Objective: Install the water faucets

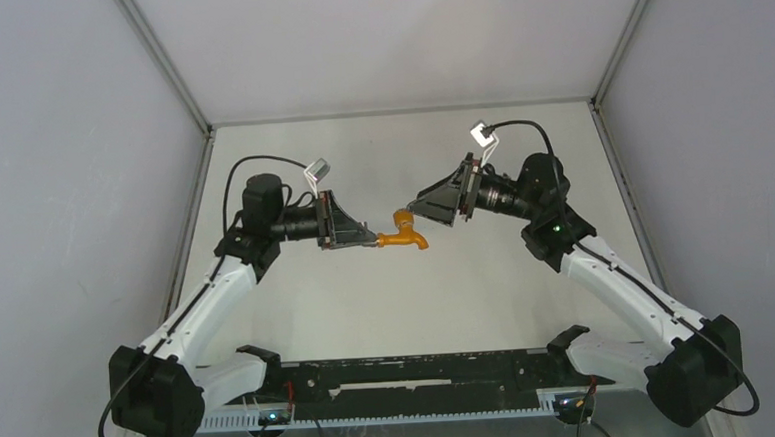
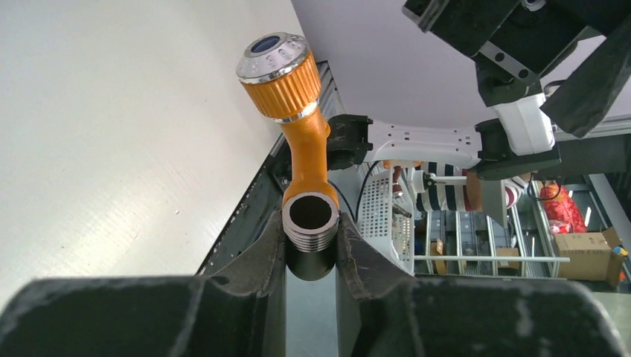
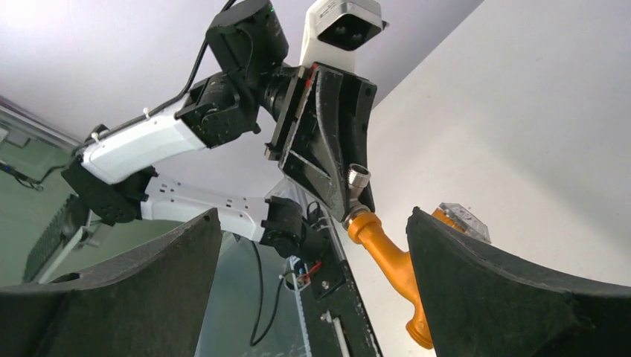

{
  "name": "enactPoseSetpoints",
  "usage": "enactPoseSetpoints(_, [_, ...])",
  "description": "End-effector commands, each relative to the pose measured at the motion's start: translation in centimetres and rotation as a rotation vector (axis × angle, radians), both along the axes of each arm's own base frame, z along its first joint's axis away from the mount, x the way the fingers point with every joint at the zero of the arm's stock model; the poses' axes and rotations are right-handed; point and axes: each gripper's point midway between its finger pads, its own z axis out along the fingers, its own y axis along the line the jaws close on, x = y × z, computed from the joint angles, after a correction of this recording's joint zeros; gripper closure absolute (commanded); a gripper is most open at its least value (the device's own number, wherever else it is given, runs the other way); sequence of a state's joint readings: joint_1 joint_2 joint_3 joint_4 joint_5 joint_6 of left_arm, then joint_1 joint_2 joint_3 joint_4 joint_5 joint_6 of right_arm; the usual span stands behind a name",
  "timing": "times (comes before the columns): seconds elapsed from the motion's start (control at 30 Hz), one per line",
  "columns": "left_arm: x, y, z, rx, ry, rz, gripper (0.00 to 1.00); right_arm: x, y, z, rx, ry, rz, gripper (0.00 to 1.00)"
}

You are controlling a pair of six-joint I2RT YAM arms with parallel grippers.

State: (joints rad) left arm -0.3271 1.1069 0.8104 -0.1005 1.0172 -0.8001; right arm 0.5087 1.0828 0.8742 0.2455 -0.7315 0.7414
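An orange faucet (image 1: 401,239) hangs in the air above the middle of the white table (image 1: 388,309). My left gripper (image 1: 363,239) is shut on its threaded metal end (image 2: 311,221), pinched between both fingers. The orange neck (image 2: 307,152) rises to a ribbed orange knob with a silvery cap (image 2: 271,56). My right gripper (image 1: 418,211) stands open just right of the knob, facing the left one. In the right wrist view the faucet body (image 3: 387,256) sits between the wide-apart fingers (image 3: 506,290) of the right gripper (image 3: 312,223), close to the right one; no contact shows.
A black rail (image 1: 402,373) runs along the table's near edge between the arm bases. Grey walls (image 1: 62,195) close the table in on three sides. Shelves with boxes (image 2: 521,238) show beyond the table edge in the left wrist view.
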Motion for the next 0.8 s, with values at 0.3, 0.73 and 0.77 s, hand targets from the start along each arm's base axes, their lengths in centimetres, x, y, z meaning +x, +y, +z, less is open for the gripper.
enactPoseSetpoints(0.3, [-0.1,-0.3,2.4,-0.018,-0.097,-0.043,1.0,-1.4,0.4,0.8,-0.06,-0.163,0.042,0.01])
enactPoseSetpoints(0.73, [-0.9,-0.2,5.4,-0.058,-0.192,-0.052,1.0,-1.0,4.1,-5.1,-0.104,0.032,0.189,0.0])
enactPoseSetpoints(0.77, [-1.0,-0.2,5.5,-0.06,-0.196,-0.054,1.0,-1.2,4.0,-5.2,-0.099,0.029,0.194,0.01])
